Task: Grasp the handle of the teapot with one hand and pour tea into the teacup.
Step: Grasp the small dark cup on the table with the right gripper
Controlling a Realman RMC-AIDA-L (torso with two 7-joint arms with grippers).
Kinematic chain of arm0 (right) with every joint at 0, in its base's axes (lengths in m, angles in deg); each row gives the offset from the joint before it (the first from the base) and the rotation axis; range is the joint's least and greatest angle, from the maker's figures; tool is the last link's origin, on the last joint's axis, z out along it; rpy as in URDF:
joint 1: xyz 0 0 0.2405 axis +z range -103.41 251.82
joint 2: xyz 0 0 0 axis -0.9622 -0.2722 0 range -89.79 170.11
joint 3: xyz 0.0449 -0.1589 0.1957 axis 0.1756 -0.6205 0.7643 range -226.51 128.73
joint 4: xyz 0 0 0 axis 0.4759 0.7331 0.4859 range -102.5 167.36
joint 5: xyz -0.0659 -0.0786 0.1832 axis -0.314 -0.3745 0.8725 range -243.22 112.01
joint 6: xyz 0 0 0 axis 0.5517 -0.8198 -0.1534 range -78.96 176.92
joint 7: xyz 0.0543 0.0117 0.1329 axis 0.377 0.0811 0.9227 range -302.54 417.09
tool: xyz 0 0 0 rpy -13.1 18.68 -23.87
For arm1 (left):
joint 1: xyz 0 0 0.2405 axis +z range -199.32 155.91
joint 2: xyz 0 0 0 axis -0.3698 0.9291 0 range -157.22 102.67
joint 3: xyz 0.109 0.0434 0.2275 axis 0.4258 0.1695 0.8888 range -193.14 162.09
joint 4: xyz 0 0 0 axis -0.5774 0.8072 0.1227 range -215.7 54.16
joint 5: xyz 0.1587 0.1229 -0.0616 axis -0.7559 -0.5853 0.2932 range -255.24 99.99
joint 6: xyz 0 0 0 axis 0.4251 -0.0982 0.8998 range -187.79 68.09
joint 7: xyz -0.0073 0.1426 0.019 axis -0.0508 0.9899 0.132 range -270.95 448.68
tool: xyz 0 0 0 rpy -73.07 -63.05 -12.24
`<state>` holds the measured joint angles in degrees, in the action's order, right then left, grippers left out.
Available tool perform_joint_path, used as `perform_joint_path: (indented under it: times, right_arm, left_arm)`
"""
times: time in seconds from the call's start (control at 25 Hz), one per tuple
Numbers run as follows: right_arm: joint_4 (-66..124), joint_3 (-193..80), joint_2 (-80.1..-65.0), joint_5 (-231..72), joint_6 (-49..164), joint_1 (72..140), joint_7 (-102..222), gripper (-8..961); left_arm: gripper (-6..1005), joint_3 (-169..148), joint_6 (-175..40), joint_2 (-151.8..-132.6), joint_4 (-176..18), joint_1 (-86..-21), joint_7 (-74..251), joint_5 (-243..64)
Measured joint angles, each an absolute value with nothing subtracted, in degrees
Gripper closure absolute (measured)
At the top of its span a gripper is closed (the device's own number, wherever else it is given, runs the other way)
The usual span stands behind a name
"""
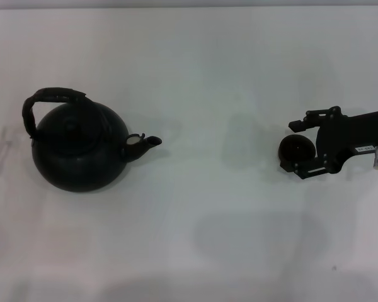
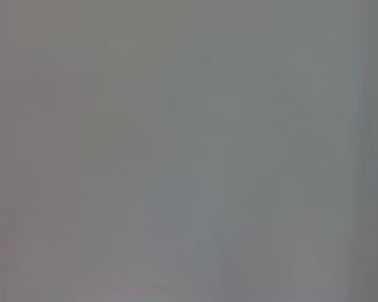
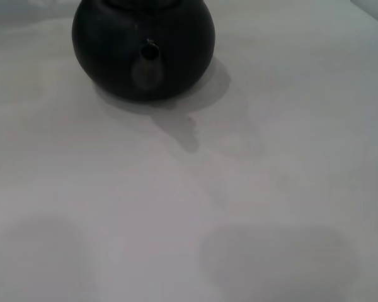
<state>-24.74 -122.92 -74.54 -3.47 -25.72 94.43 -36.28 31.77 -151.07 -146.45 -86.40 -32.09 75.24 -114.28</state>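
The large matte black teapot (image 1: pixel 79 148) stands on the white table at the left, its short spout (image 1: pixel 145 145) pointing right. Its arched handle (image 1: pixel 50 97), with a brownish wrap, stands over the lid. In the right wrist view the teapot (image 3: pixel 145 50) faces the camera spout first. The tiny dark teacup (image 1: pixel 293 151) sits at the right, between the two fingers of my right gripper (image 1: pixel 296 148). The fingers stand wider than the cup, with a gap at the upper finger (image 1: pixel 305 121). The left gripper is out of view, and its wrist view shows only a blank grey surface.
The white table (image 1: pixel 201 239) stretches between teapot and cup with nothing on it. The right arm (image 1: pixel 365 135) comes in from the right edge. Soft shadows lie on the table near the front.
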Motion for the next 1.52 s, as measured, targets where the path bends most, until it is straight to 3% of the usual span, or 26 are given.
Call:
perform_joint_path:
  times: [1.52]
  right_arm:
    - [-22.3, -123.9, -74.54, -6.4, -23.6, 95.2, -36.3, 110]
  left_arm:
    - [128, 31.8, -151.5, -146.52, -86.4, -31.6, 75.2, -114.7]
